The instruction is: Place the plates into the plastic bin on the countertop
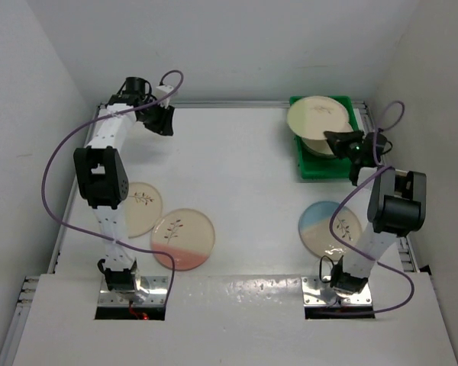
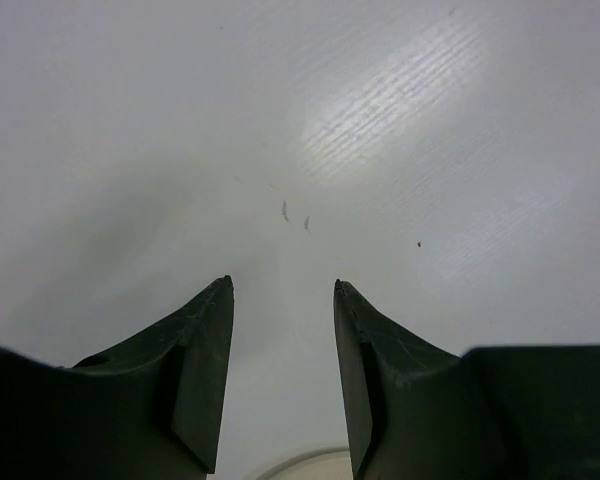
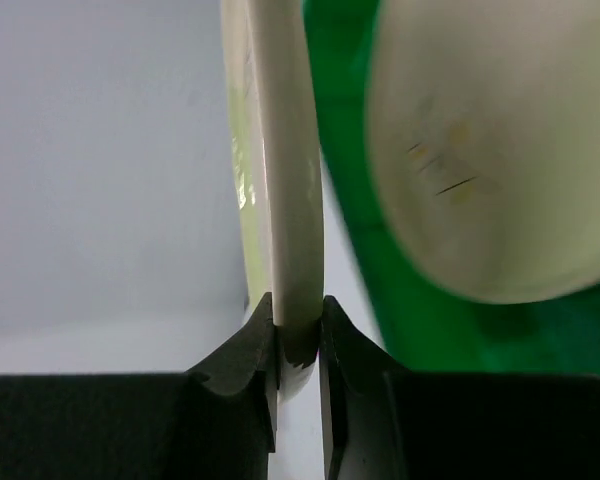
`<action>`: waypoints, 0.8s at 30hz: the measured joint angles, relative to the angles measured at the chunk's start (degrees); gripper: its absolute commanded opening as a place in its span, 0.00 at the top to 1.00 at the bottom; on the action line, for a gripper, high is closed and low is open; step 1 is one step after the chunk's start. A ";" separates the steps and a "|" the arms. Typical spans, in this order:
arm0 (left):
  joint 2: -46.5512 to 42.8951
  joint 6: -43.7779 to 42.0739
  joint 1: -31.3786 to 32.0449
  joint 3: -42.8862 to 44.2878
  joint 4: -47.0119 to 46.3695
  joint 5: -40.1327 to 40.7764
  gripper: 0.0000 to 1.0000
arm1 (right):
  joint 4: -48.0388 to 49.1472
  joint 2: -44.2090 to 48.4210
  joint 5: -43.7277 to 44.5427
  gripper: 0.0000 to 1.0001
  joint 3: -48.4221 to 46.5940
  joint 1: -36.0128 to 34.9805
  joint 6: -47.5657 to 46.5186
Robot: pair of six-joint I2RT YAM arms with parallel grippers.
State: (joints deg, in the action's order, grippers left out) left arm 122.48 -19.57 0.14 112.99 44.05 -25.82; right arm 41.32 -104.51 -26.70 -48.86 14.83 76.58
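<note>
My right gripper (image 1: 337, 139) is shut on the rim of a cream plate (image 1: 317, 117) and holds it above the green plastic bin (image 1: 305, 169) at the back right. In the right wrist view the plate (image 3: 285, 180) stands edge-on between my jaws (image 3: 298, 325), with other plates (image 3: 490, 150) in the bin (image 3: 420, 320) beside it. My left gripper (image 1: 162, 122) is open and empty at the back left, over bare countertop (image 2: 380, 150). Three plates lie on the countertop: a cream one (image 1: 143, 207), a pink one (image 1: 183, 239) and a blue one (image 1: 328, 227).
Metal edge rails (image 1: 229, 104) border the countertop, with white walls close behind and at both sides. Purple cables loop from both arms. A plate rim (image 2: 310, 465) shows at the bottom of the left wrist view.
</note>
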 measured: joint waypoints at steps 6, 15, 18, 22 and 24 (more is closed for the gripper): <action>-0.79 0.37 0.57 -3.63 -0.04 -0.02 0.53 | -2.49 -0.02 13.68 1.00 4.13 3.61 3.02; -1.20 0.44 0.39 -6.03 -0.07 -0.02 0.53 | -18.53 -0.50 15.78 0.61 -5.07 3.41 -3.30; -1.20 0.57 0.13 -6.03 -0.44 -0.13 0.53 | -28.37 -0.50 18.25 0.60 -11.34 2.32 -8.72; -1.20 0.81 -0.24 -6.03 -0.96 -0.11 0.53 | -39.50 -0.61 22.05 0.60 -16.17 1.09 -14.45; -1.20 0.83 -0.24 -6.03 -1.05 -0.04 0.53 | -43.98 -1.16 23.21 0.60 -17.46 0.79 -16.55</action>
State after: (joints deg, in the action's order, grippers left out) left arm 121.27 -18.74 -0.10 106.96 43.00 -25.87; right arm -2.66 -105.67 -3.49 -66.32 15.62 60.03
